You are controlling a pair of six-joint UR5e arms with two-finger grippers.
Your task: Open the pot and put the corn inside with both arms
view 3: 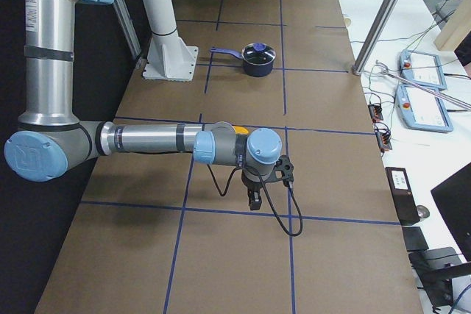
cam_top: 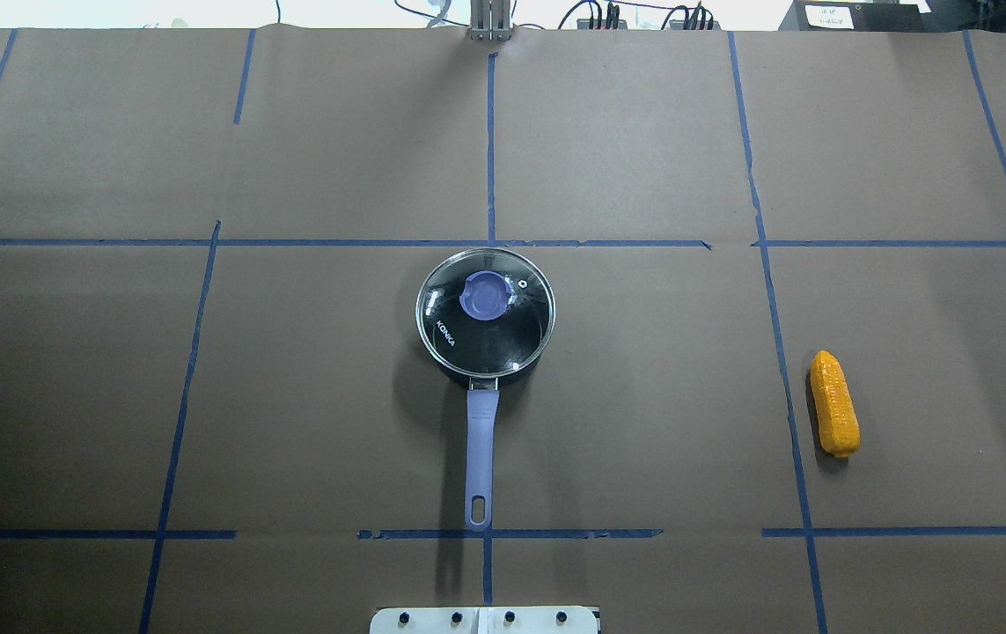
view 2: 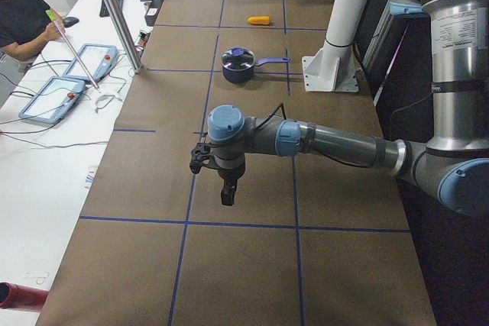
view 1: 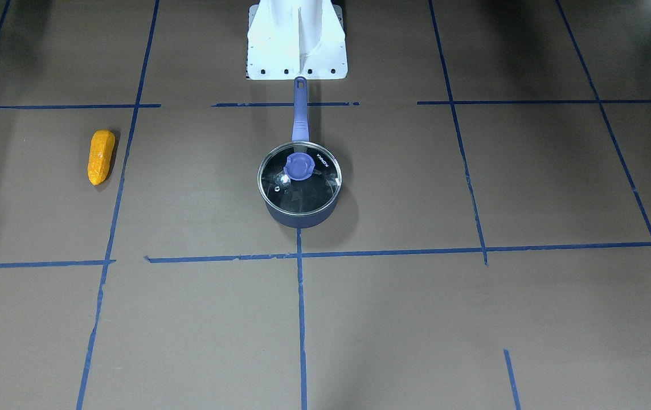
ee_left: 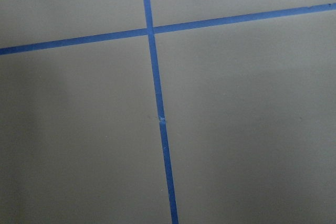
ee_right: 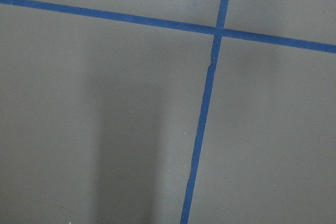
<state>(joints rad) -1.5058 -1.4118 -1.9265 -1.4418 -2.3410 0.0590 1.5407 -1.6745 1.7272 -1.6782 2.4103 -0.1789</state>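
Observation:
The dark navy pot (cam_top: 531,359) stands mid-table with its glass lid (cam_top: 485,335) on and the blue knob (cam_top: 486,294) on top. Its lavender handle (cam_top: 480,453) points toward the robot base. It also shows in the front view (view 1: 301,219). The orange-yellow corn (cam_top: 834,403) lies flat on the robot's right side, well apart from the pot, and shows in the front view (view 1: 101,156). The left gripper (view 2: 228,192) and the right gripper (view 3: 254,200) hang over bare table far from both. Whether either is open or shut I cannot tell.
The white robot base (view 1: 297,40) stands just behind the pot handle's end. Blue tape lines grid the brown table (cam_top: 291,396). A side bench with tablets (view 2: 53,97) and a person (view 2: 19,13) lies beyond the table's far edge.

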